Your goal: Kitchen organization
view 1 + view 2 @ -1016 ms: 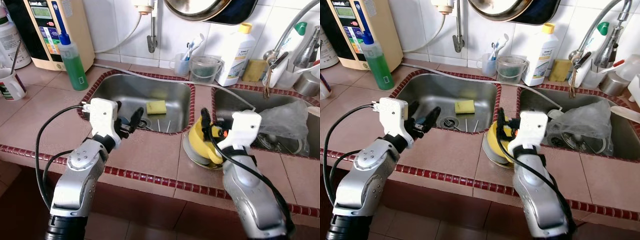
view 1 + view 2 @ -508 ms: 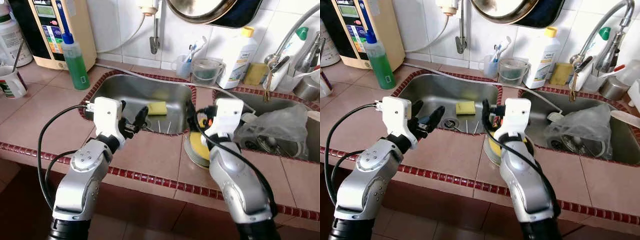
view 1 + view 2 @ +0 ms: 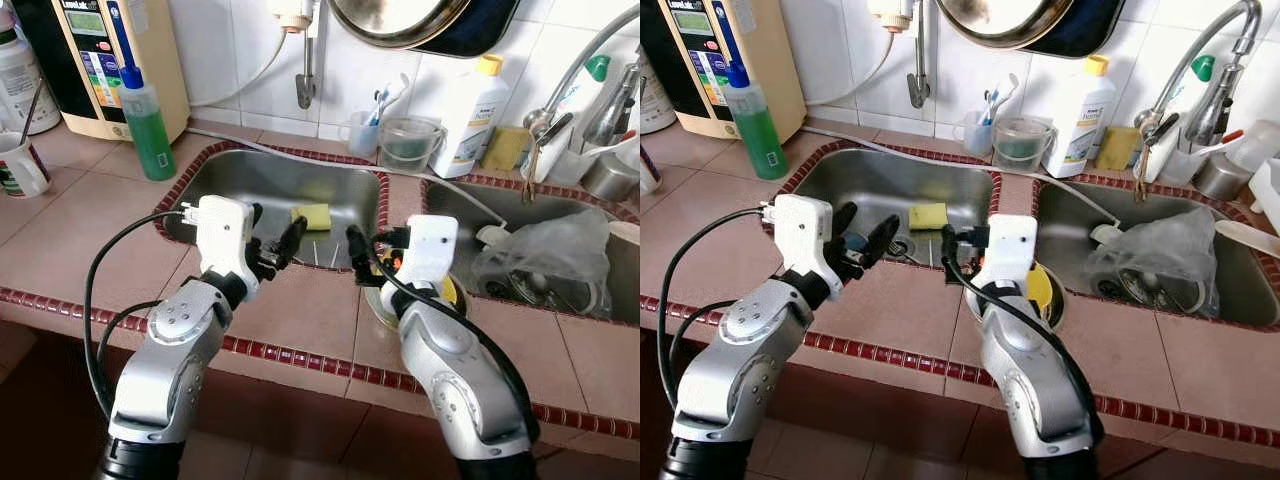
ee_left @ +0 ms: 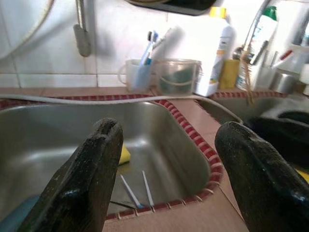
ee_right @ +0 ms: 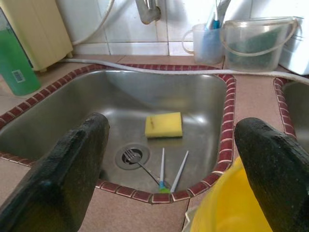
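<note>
From the head views, the left gripper (image 3: 278,247) is held over the near rim of the left sink basin (image 3: 250,180), its jaws spread apart and gripping nothing, while the right gripper (image 3: 357,250) is held just beside it over the tiled divider between the two basins, jaws likewise released. A yellow sponge (image 3: 312,215) lies on the floor of the left basin near the drain, with two thin straws (image 3: 936,248) beside it. Under the right wrist a yellow bowl (image 3: 450,295) rests on the pink tiled tabletop (image 3: 90,225) at the edge of the right sink basin (image 3: 520,215), which holds a crumpled clear plastic bag (image 3: 555,250). A green soap bottle (image 3: 146,125) stands at the back left, a white bottle with a yellow cap (image 3: 470,105) against the wall tiles, and a cup of toothbrushes (image 3: 364,125) next to a clear plastic container (image 3: 408,140). In the left wrist view, the two black fingers (image 4: 89,179) stand wide apart, framing the basin, the straws (image 4: 137,191) and the toothbrush cup (image 4: 136,72). In the right wrist view, the fingers (image 5: 67,169) are equally parted around the sponge (image 5: 164,124), the drain (image 5: 129,155) and the straws (image 5: 169,171), with the yellow bowl (image 5: 231,208) close under one finger.
</note>
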Robot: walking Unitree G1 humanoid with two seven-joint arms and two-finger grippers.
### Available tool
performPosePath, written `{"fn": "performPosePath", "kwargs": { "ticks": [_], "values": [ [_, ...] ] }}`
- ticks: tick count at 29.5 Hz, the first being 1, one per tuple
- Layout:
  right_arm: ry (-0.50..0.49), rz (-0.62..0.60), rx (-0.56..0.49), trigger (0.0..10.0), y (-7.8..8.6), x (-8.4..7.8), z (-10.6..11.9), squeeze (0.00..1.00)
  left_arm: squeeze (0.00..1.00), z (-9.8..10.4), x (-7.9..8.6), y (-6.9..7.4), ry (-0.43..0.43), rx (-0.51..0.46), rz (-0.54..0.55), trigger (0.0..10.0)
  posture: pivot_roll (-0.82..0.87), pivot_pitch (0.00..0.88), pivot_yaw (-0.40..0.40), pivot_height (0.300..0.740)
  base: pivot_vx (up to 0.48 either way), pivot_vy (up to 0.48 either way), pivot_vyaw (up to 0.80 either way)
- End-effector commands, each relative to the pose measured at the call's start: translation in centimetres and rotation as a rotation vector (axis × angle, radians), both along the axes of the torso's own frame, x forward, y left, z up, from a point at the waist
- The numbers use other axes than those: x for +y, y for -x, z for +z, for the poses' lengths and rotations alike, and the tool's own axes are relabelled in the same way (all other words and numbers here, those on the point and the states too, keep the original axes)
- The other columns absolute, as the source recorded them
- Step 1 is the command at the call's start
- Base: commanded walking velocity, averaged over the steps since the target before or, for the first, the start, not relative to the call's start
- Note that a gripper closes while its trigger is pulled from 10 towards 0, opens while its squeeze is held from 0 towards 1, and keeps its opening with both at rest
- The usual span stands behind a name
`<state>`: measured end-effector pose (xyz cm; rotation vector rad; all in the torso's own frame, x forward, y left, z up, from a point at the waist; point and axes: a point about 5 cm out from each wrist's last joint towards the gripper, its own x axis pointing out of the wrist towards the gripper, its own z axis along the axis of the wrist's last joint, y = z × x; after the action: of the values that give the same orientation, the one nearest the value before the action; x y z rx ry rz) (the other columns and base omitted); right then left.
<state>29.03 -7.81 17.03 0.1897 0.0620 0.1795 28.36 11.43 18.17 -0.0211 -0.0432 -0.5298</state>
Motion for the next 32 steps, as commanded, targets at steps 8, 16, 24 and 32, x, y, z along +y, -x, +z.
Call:
{"fn": "performPosePath", "kwargs": {
  "ticks": [8, 16, 24, 32],
  "values": [
    [-0.053, 0.017, -0.039, 10.0, -0.4, 0.4, 2.0, 0.0, 0.0, 0.9, 0.9, 1.1, -0.093, -0.071, -0.156, 10.0, 0.09, 0.0, -0.057, 0.74, 0.0, 0.0, 0.0],
    [-0.04, -0.083, 0.015, 10.0, -0.9, 0.4, 3.1, 0.0, 0.0, 1.5, 1.0, 2.0, -0.091, -0.068, -0.321, 10.0, 0.09, 0.0, -0.066, 0.74, 0.0, 0.0, 0.0],
    [-0.032, -0.145, 0.132, 10.0, -1.3, 1.1, 3.3, 0.0, 0.0, 1.5, 0.6, 2.2, -0.096, -0.059, -0.382, 10.0, 0.08, 0.0, -0.065, 0.74, 0.0, 0.0, 0.0],
    [-0.077, -0.174, 0.26, 10.0, -1.3, 1.6, 3.0, 0.0, 0.0, 1.6, 0.4, 2.4, -0.08, -0.052, -0.402, 10.0, 0.08, 0.0, -0.067, 0.74, 0.0, 0.0, 0.0]
  ]
}}
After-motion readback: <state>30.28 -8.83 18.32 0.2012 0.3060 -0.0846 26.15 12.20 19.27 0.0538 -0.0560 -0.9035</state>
